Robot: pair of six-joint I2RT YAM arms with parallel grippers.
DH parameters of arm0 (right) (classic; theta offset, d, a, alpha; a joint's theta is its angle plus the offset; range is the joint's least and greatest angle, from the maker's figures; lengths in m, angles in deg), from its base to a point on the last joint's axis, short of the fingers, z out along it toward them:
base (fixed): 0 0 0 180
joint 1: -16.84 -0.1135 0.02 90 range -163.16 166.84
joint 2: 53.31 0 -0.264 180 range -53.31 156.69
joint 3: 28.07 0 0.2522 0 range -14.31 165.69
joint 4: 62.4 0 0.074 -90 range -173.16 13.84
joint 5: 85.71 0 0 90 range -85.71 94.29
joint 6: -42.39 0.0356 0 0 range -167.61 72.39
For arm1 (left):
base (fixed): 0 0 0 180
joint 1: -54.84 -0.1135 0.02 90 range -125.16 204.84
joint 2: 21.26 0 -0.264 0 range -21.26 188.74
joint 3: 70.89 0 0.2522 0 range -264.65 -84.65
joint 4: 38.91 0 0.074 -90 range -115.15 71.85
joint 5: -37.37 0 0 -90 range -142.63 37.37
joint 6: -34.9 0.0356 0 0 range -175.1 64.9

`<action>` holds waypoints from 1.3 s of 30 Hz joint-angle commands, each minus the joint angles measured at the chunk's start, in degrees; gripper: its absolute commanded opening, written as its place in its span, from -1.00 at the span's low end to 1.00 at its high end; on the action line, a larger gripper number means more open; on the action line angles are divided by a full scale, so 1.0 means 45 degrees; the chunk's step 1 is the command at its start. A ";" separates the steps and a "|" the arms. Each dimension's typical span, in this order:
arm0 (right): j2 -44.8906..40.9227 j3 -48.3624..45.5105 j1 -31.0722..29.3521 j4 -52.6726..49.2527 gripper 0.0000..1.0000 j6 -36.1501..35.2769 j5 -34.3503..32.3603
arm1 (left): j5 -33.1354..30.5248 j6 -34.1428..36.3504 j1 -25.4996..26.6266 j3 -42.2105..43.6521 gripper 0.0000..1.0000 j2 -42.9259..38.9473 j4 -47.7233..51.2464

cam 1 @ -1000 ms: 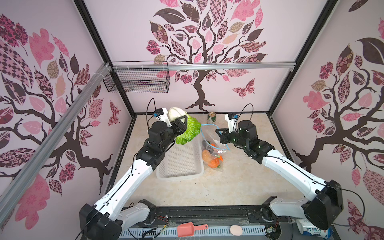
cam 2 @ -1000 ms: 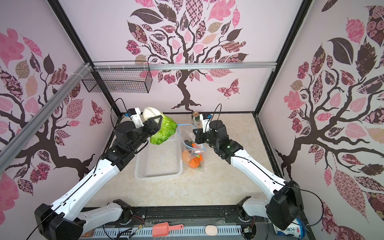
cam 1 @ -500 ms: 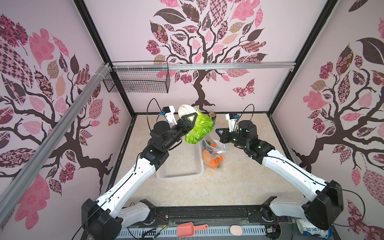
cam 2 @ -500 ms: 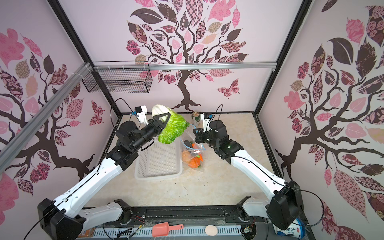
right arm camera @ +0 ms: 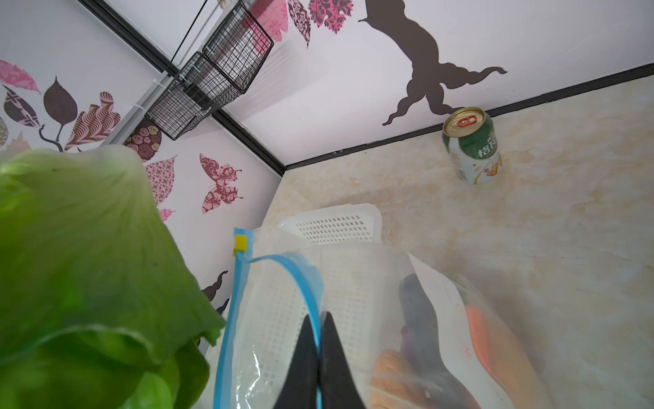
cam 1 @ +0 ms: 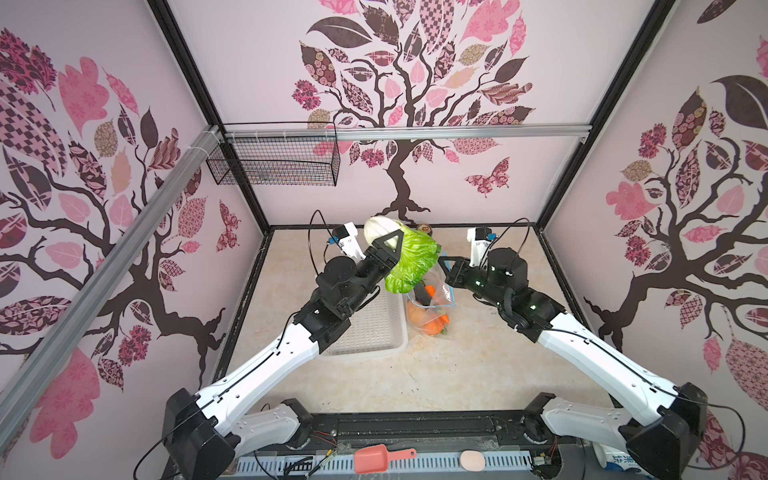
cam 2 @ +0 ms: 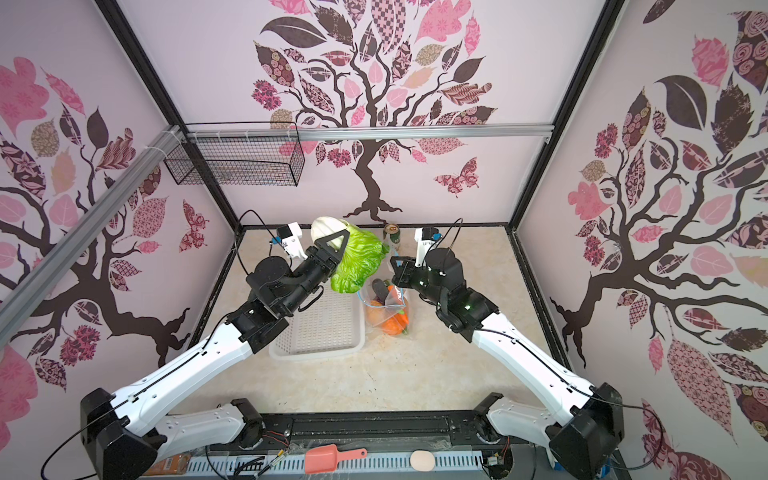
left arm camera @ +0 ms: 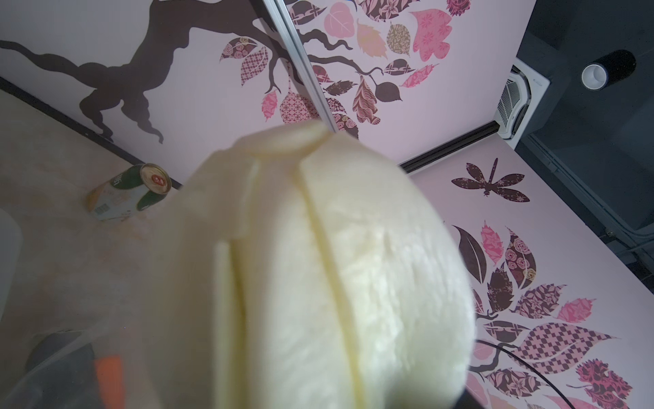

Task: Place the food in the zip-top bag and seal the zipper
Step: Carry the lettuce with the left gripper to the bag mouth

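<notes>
**Lettuce held up at the mouth of the bag**

The left end effector (cam 1: 392, 248) grips the lettuce (cam 1: 411, 259) by its pale, whitish base. The frilly bright-green leaves hang right by the mouth of the zip-top bag (cam 1: 436, 301), well off the table (cam 1: 457, 365). The bag stands just beside the white perforated basket (cam 1: 374, 332). It is clear and crinkly, with a carrot (cam 1: 441, 319) and a rounder orange piece (cam 1: 417, 312) low inside, and something dark and long (cam 2: 379, 287) above them. The right end effector (right arm camera: 318, 320) is closed tight, pinching the light-blue zipper (right arm camera: 300, 271) at the bag's rim and holding that side up. A small yellow slider tab (right arm camera: 240, 243) sits at the strip's far end.

From above, only one triangular finger of the left end effector shows; its partner is behind the lettuce. The middle of the left wrist camera's view is filled by the blurred cream base. Whether a leaf touches the zipper, I cannot tell. Through the plastic, the dark item looks like an eggplant. A green-and-white can (right arm camera: 472, 148) stands by the back wall.
</notes>
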 commanded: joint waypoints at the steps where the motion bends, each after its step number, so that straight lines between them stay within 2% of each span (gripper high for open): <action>1: -0.0261 0.0155 -0.0236 0.0650 -1.00 0.0560 -0.0472 | -0.0486 -0.0154 0.0143 0.0243 0.07 -0.0181 0.0001; 17: 0.0165 -0.0072 -0.0600 0.0617 -1.00 0.0081 -0.1424 | -0.1119 -0.0065 0.0911 -0.0332 0.06 0.0349 0.2909; 22: 0.0147 -0.0227 -0.0600 0.0635 -1.00 -0.0214 -0.1515 | -0.1963 0.0165 0.0969 -0.0303 0.08 0.0347 0.3855; 28: 0.0186 -0.0350 -0.0607 0.0863 -1.00 -0.0504 -0.0948 | -0.2864 0.0902 0.1047 -0.0678 0.08 0.0654 0.4318; 34: 0.0507 -0.0283 -0.0607 0.1138 -1.00 -0.0756 0.0472 | -0.2954 0.1481 0.1096 -0.1684 0.08 0.1582 0.4189; 39: 0.0553 -0.0245 -0.0610 0.0989 -1.00 -0.1018 0.0737 | -0.3148 0.1763 0.1106 -0.2465 0.08 0.2284 0.3971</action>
